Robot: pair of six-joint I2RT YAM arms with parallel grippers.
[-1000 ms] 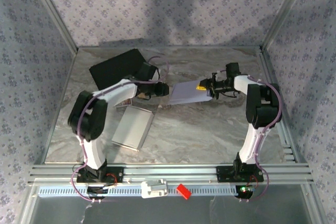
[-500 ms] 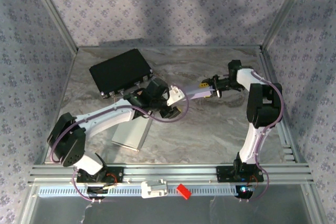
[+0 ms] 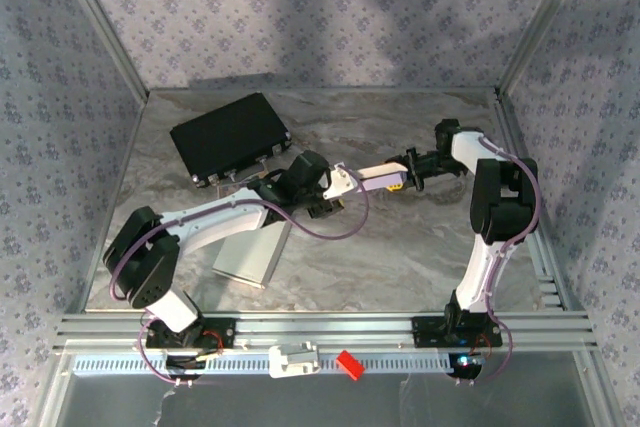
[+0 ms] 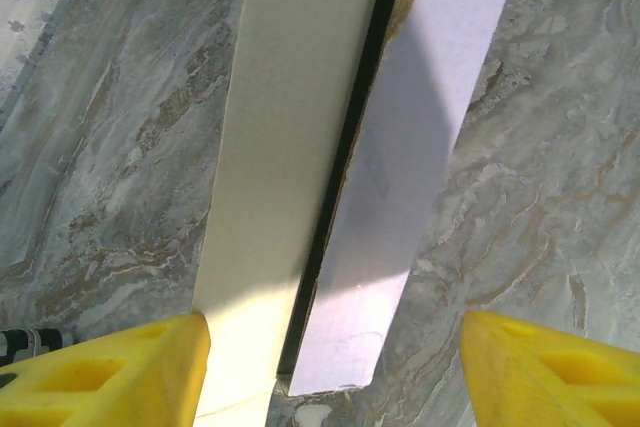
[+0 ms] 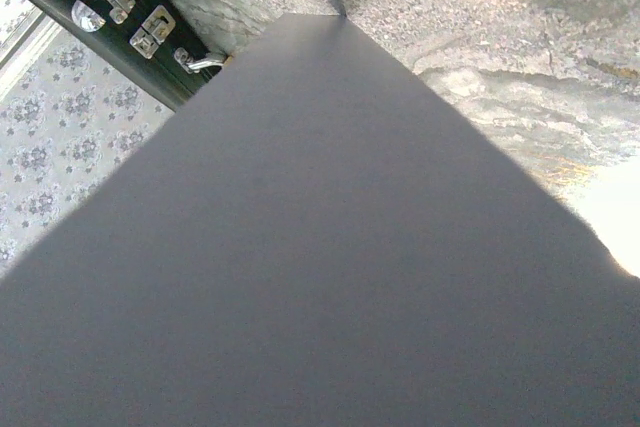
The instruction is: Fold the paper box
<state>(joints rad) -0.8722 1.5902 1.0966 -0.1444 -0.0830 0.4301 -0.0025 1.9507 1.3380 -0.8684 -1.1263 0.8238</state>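
Paper box (image 4: 415, 137) — long lavender panel beside cream panel.

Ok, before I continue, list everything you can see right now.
paper box: one, white and pale lilac, mid-table between the grippers
black case: one, black, far left
grey flat panel: one, grey, near left, partly under left arm
red piece: one, red, near rail
white piece: one, white, near rail beside it
table: one, grey marble
left gripper: one, yellow fingertips, open astride the box's end
right gripper: one, black, shut on the box's other end
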